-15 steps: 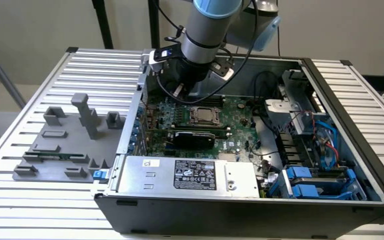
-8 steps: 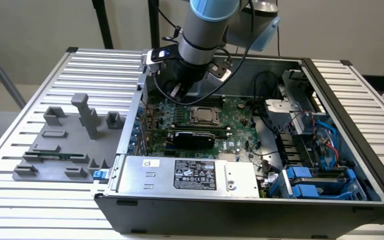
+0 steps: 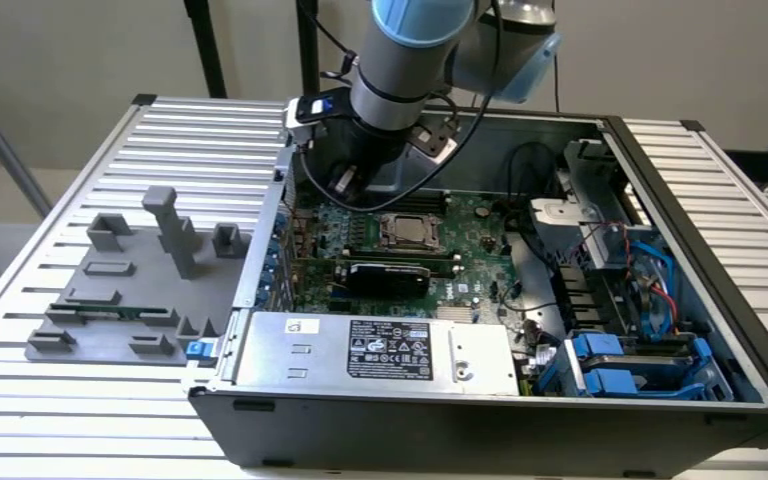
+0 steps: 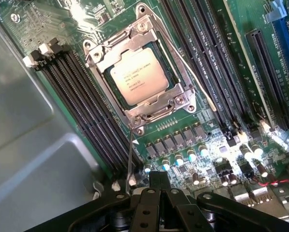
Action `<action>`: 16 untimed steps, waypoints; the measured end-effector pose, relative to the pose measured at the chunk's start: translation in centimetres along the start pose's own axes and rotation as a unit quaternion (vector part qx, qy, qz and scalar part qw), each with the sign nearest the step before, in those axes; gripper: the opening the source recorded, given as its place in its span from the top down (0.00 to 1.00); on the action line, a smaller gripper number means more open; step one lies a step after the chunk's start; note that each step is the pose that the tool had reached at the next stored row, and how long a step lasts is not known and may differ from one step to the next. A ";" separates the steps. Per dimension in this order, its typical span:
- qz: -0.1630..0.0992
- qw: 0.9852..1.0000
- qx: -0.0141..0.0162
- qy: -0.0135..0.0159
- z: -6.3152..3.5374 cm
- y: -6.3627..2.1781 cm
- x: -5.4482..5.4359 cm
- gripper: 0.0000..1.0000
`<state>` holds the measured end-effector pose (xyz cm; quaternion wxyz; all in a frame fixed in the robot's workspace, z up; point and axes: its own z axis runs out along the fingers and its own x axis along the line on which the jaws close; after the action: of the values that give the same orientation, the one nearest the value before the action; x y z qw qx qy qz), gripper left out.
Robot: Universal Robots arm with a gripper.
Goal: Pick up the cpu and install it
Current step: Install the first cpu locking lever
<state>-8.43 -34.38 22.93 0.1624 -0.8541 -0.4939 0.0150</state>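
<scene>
cpu (image 4: 138, 76) seated in socket frame (image 4: 102, 52); memory slots (image 4: 81, 106) flank; pincer (image 4: 160, 178) apparently pressed together

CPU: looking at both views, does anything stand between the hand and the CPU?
Nothing visible does. The cpu lies face-up on the motherboard, with the metal frame around its edges. The hand hangs above it with open air between.

Plain beige wall (image 3: 64, 50), slatted metal table (image 3: 91, 430), black upright poles (image 3: 205, 50) behind, even light
</scene>
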 end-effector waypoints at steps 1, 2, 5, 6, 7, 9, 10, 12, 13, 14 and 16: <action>0.000 1.000 0.001 0.002 -0.05 -0.05 -0.1 0.89; 0.000 1.000 0.002 0.005 -0.09 -0.10 -0.2 0.89; 0.000 1.000 0.007 0.012 -0.36 -0.23 -0.3 0.89; 0.001 1.000 0.008 0.014 -0.48 -0.26 -0.3 0.89; 0.001 1.000 0.009 0.017 -0.59 -0.28 -0.3 0.89; 0.002 1.000 0.011 0.021 -0.82 -0.32 -0.3 0.89; 0.002 1.000 0.011 0.022 -0.86 -0.34 -0.4 0.89; 0.004 1.000 0.012 0.025 -0.87 -0.37 -0.4 0.89; 0.006 1.000 0.012 0.026 -0.86 -0.39 -0.5 0.89; 0.009 0.999 0.012 0.028 -0.84 -0.42 -0.5 0.89; 0.018 0.999 0.011 0.032 -0.80 -0.47 -0.5 0.89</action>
<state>-8.94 -34.81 23.76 0.1874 -0.8607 -0.4733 -0.0037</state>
